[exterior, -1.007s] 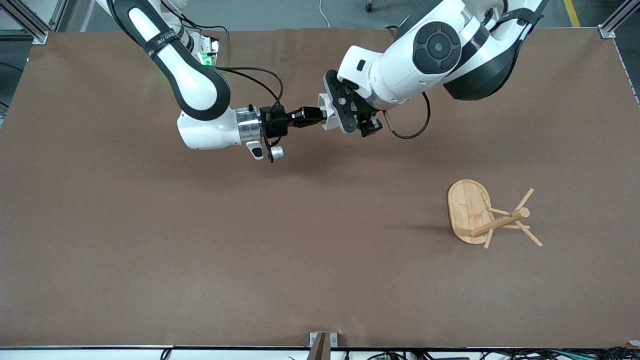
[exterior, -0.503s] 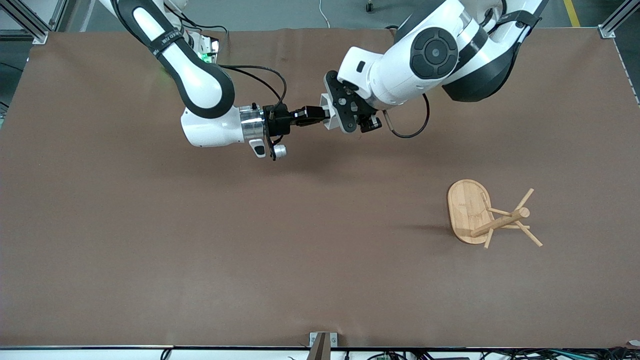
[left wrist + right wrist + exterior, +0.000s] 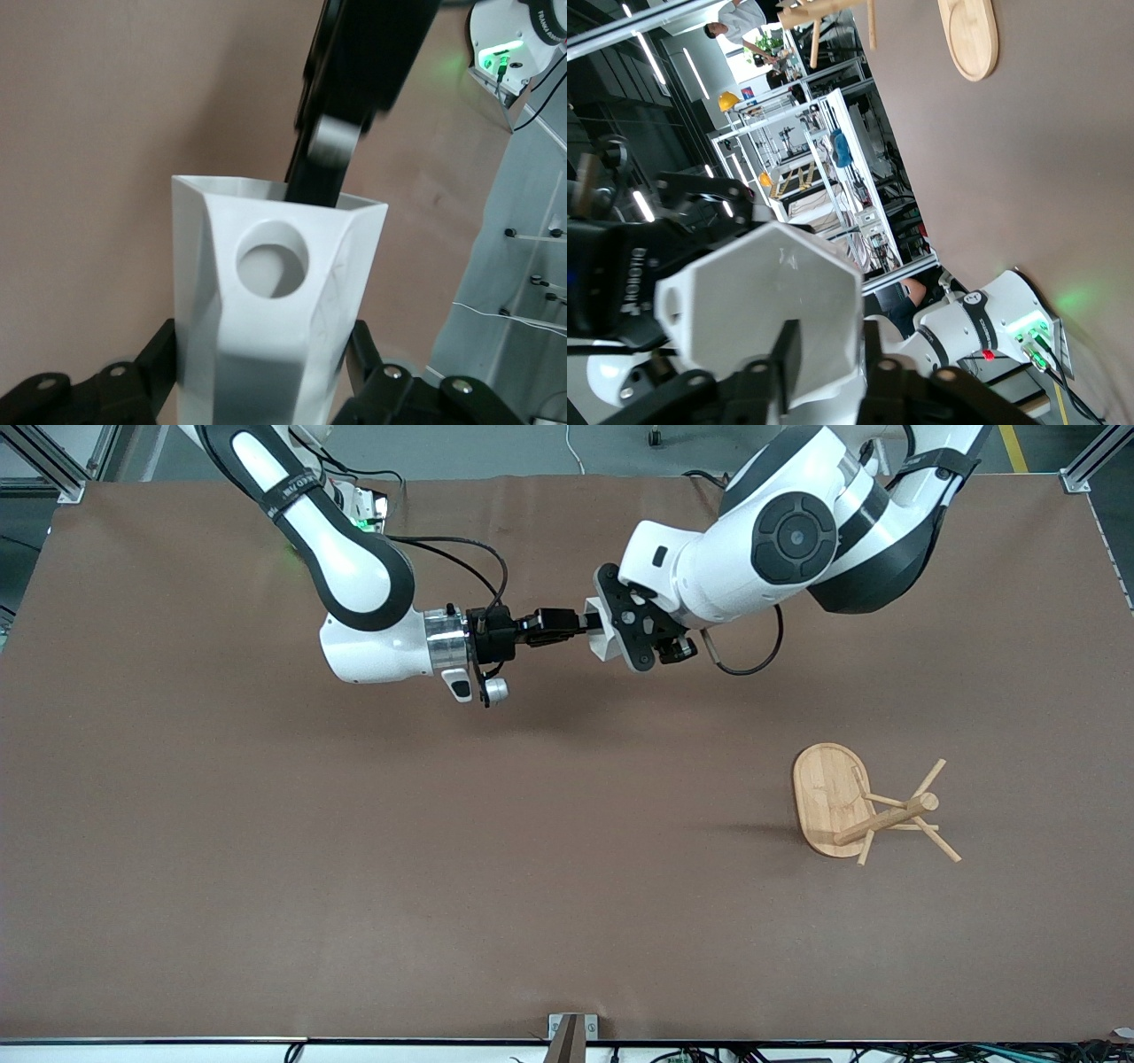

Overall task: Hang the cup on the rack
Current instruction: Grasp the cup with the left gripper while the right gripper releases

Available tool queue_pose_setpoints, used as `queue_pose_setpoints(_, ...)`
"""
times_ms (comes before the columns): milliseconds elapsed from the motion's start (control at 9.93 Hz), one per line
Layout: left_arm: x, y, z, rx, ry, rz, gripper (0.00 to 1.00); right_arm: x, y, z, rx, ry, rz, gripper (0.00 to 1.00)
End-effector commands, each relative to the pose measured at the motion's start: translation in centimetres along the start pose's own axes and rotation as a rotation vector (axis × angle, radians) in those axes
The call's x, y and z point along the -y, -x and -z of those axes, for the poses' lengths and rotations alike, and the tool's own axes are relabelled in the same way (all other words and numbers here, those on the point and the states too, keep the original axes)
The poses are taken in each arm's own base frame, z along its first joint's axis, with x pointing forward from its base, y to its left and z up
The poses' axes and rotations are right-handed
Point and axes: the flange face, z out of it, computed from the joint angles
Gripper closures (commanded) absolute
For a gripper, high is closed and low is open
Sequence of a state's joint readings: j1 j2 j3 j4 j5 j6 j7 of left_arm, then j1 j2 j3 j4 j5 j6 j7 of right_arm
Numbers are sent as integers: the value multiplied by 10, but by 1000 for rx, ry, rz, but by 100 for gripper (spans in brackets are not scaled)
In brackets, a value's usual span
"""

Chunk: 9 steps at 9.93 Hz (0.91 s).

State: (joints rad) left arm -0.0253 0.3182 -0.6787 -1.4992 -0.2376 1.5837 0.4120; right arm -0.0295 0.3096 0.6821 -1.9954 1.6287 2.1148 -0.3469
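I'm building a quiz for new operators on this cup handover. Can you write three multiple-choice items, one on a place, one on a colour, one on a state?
1. Where is the rack?
A. Toward the left arm's end of the table, nearer the front camera than both hands
B. Under the cup
C. In the right hand

2. What colour is the cup?
A. Blue
B. White
C. Brown

3. How is the cup held?
A. Lying loose on the table
B. Hung on a peg
C. In the air, gripped by the left hand, with the right hand at its rim

Answers: 1 A, the rack stands low in the front view. 2 B, both wrist views show it white. 3 C, the hands meet at it above the table.
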Motion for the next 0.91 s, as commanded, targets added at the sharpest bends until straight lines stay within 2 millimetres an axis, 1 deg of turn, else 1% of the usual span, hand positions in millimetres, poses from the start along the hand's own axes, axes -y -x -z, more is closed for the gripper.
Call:
queue_pose_setpoints(0,20,15,-14,52,-17,121,100,1,-16,43,-74,-9,5,0)
queue_pose_setpoints(101,35,26,-17,64,-27,191,100,-2,-29,73,-125,24,17,0)
queue_pose_setpoints(201,57,43,-21,74,-34,254,100,-7,-42,109,-215,113,48,0)
queue_pose_setpoints(302,81,60,-20,80,-53,314,100,-24,-41,128,-289,203,41,0)
queue_pose_setpoints(403,101,74,-17,94,-83,352,100,-36,-40,155,-364,282,40,0)
queue_pose_setpoints(503,116,85,-19,110,-105,379,100,-46,-47,189,-385,376,68,0)
queue_pose_setpoints(604,137,99,-20,99,-121,420,100,-52,-55,226,-378,540,133,0)
queue_pose_setpoints(705,153,111,-16,73,-136,455,100,-58,-59,258,-368,693,164,0)
queue_pose_setpoints(805,171,124,-7,40,-154,499,100,-58,-61,283,-367,831,180,0)
